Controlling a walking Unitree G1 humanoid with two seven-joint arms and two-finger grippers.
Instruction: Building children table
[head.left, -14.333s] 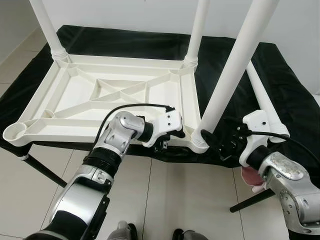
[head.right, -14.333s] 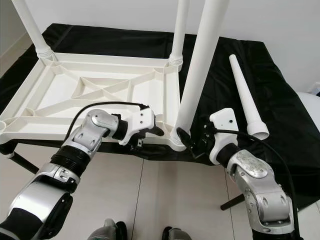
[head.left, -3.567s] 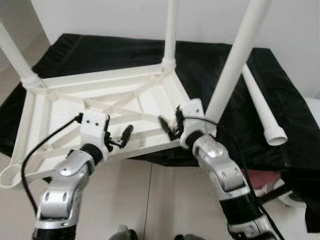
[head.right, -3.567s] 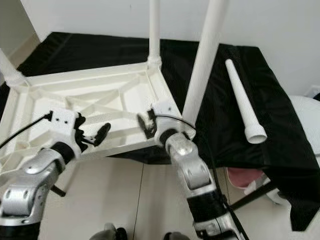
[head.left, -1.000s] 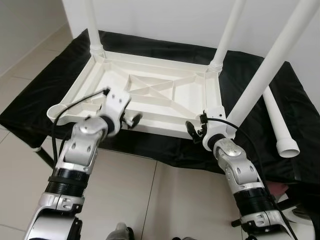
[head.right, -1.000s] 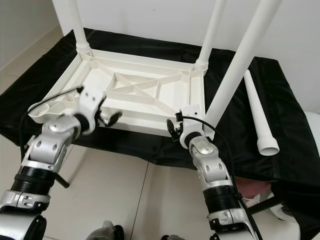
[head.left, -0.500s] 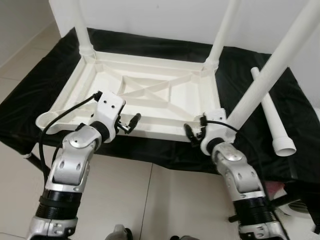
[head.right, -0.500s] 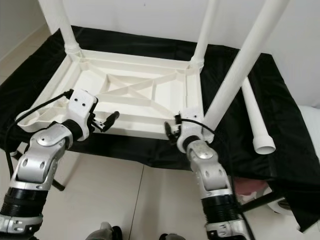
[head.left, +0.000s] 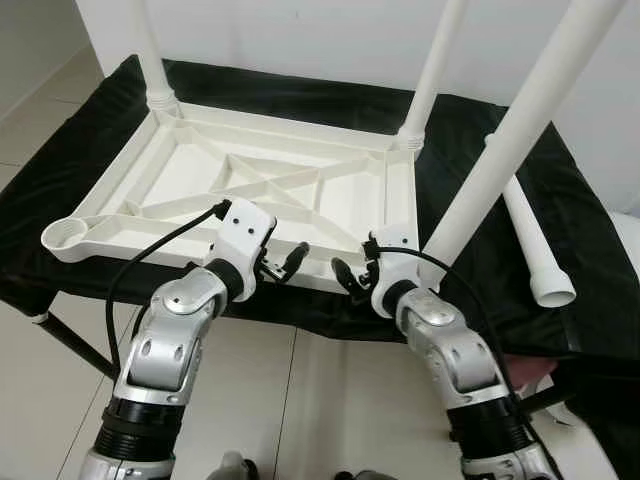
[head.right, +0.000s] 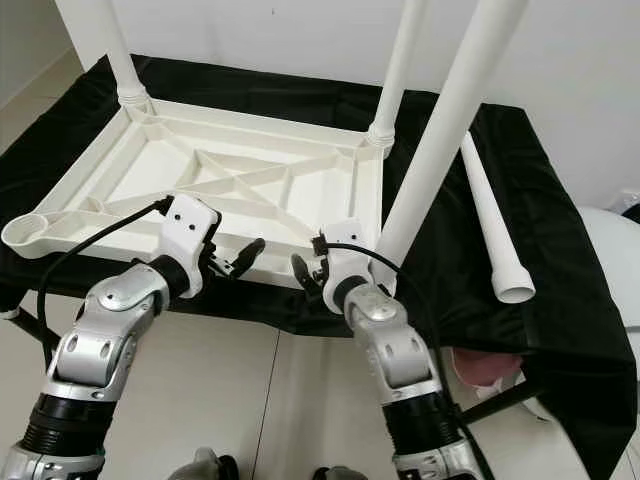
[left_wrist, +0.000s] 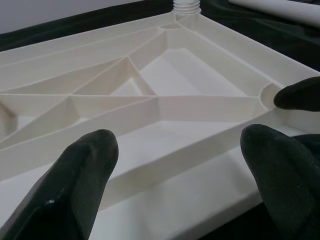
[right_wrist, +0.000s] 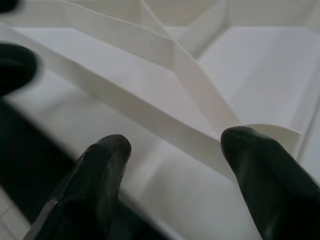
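White plastic tabletop (head.left: 290, 190) is lying inverted, three legs seated; I'm hovering my left gripper (head.left: 288, 262) and right gripper (head.left: 350, 277), both spread, seemingly empty, while loose leg (head.left: 528, 236) is waiting.

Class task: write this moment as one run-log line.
stage: three legs fitted, fourth leg loose on cloth | left gripper: open at tabletop near edge | right gripper: open, same edge
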